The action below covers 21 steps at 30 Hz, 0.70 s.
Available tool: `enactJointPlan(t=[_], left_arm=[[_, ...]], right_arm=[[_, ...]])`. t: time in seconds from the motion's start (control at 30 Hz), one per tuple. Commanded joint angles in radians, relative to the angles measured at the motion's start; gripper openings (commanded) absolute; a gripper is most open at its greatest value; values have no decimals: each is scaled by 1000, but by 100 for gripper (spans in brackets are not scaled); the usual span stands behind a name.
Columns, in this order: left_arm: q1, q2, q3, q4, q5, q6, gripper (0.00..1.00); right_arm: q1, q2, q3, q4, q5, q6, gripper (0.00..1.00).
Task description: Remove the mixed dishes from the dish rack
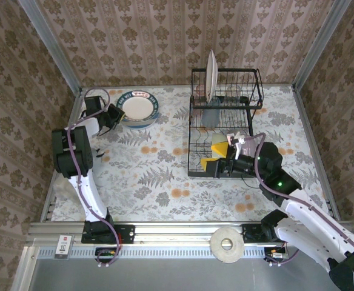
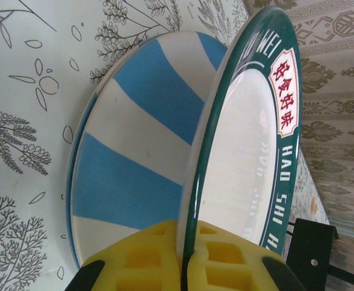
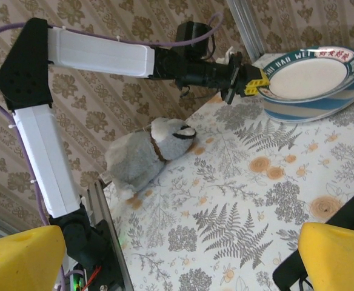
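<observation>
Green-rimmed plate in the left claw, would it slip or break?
Probably slippery: the green-rimmed plate looks glossy, and the left claw pinches only its rim. Likely stiff but breakable, since it looks like glazed ceramic.

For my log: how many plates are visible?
3: green-rimmed plate in the left gripper, over the blue-striped plate; white plate upright in the dish rack. Others may be hidden.

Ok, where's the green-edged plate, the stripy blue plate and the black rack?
green-edged plate [image 2: 243, 182]: left wrist view, white middle.
blue-striped plate [image 2: 125, 185]: left wrist view, blue stripe.
dish rack [image 1: 231, 69]: top external view, upper rail.
</observation>
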Motion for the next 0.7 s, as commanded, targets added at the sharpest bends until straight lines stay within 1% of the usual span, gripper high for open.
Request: enactJointPlan(t=[0.0,0.23,0.43,0.57,0.67], left_arm=[[6,22,30,43,29,-14,5],[6,29,41,34,28,-12,8],[6,27,47,25,22,-10,20],[4,23,50,21,22,-9,30],[4,13,49,7,11,-5,40]], right_arm=[[10,12,32,-16,15,-22,100],[19,22,40,-30,23,-31,100],[26,23,43,-38,28,-40,100],[29,21,45,-42,30,-42,100],[30,19,46,-47,34,-46,100]])
